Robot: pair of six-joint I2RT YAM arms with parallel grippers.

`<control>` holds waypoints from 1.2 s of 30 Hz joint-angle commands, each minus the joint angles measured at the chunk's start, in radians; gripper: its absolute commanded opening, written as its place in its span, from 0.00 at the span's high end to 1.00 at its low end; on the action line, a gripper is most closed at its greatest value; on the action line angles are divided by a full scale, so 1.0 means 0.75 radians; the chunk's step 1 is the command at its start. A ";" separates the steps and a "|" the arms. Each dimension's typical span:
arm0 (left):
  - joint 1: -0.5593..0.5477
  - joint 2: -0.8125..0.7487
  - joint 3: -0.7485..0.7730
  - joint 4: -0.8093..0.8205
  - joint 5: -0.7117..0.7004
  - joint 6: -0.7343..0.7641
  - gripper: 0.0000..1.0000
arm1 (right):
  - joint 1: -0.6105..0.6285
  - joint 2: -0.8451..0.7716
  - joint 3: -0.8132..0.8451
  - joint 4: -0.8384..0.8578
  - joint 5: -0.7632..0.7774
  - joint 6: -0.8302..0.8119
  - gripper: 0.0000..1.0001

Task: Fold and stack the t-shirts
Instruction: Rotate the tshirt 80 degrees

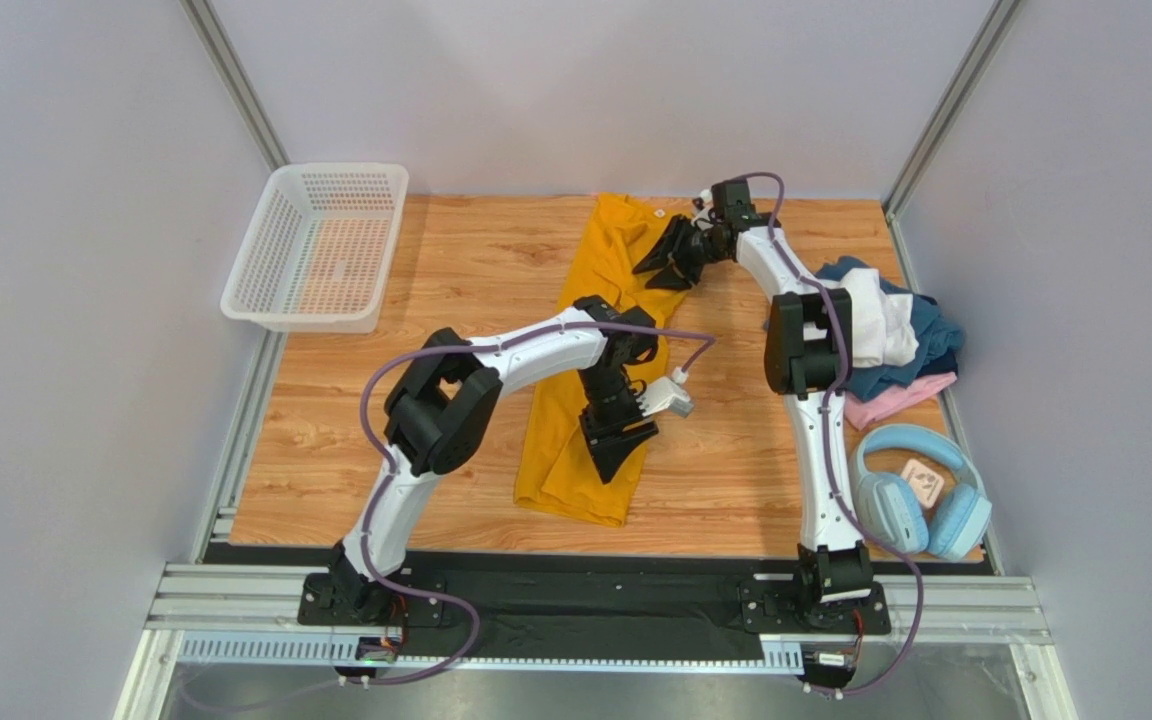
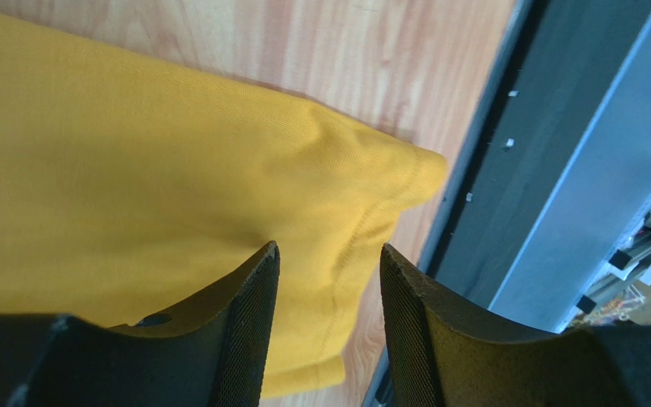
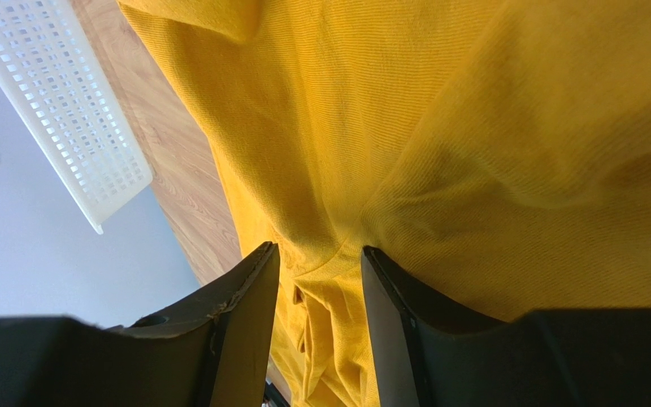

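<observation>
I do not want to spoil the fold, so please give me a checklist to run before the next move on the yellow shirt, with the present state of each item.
1. The left pincer is over the near hem of the yellow shirt: ok.
2. The right pincer is at its far end: ok.
3. Both are closed on cloth: not ok, the jaws stand apart.
4. Cloth actually touched: cannot tell.
5. The headphones and the pile of other shirts lie apart from the yellow shirt: ok.

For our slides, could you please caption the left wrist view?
Left gripper, jaws apart, over a corner of the yellow t-shirt.
</observation>
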 commanded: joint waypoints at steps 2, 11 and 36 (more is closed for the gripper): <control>0.007 0.055 -0.046 0.011 -0.030 0.035 0.46 | -0.010 0.065 0.084 -0.014 0.000 -0.030 0.52; -0.009 0.047 -0.157 -0.083 0.007 0.123 0.46 | -0.067 0.196 0.293 0.063 -0.079 0.095 0.51; 0.064 -0.166 0.716 -0.500 0.168 0.091 0.46 | -0.045 -0.179 0.288 -0.038 -0.029 -0.056 0.41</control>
